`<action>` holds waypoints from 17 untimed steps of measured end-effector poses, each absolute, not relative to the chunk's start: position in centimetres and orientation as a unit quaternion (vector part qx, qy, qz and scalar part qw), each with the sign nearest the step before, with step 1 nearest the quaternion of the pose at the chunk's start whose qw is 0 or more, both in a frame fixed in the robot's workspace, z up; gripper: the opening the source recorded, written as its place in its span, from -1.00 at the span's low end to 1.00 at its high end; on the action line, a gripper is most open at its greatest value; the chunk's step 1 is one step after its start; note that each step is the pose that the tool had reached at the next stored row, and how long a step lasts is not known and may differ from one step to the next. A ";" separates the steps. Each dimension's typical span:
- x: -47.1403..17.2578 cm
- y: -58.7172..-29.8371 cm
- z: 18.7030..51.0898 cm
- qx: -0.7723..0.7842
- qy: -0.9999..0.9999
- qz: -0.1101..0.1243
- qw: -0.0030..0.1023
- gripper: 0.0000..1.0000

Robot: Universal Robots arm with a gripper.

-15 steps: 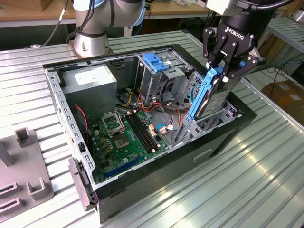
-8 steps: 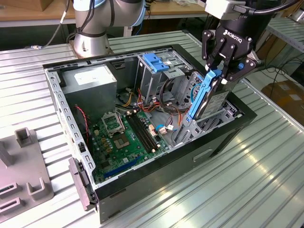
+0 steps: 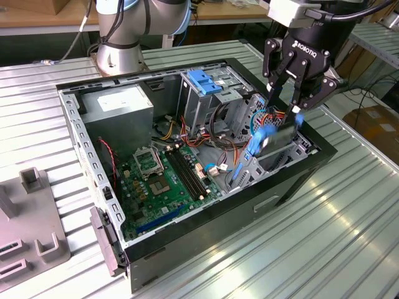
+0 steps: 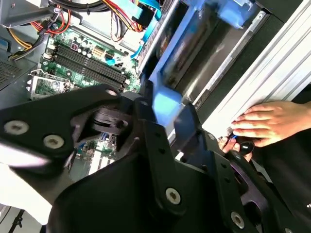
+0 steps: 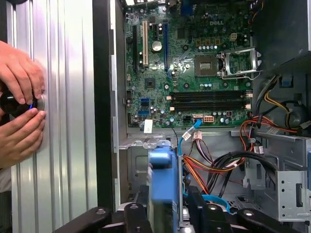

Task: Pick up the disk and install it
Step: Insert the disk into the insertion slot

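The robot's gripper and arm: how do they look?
The gripper is black with white lettering; its jaws are black linked bars with silver bolts. The arm is silver-grey with pale blue joint covers, and a black cable runs near its wrist.

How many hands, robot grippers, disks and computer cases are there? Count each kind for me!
hands: 2
disk: 1
gripper: 1, partly open above the disk
computer case: 1
Total: 5
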State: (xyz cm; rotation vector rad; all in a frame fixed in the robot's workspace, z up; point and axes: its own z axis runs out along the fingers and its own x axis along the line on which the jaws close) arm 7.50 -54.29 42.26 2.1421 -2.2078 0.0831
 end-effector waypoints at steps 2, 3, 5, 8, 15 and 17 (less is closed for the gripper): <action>7.5 -54.3 42.2 0.696 -0.717 0.027 0.032 0.01; 7.5 -54.3 42.2 0.696 -0.717 0.027 0.032 0.01; 7.5 -54.3 41.7 0.696 -0.717 0.027 0.032 0.01; 7.6 -54.3 41.1 0.696 -0.717 0.027 0.032 -0.28; 9.6 -54.3 39.4 0.696 -0.717 0.027 0.032 -0.79; 10.2 -54.3 38.9 0.696 -0.717 0.027 0.032 -0.79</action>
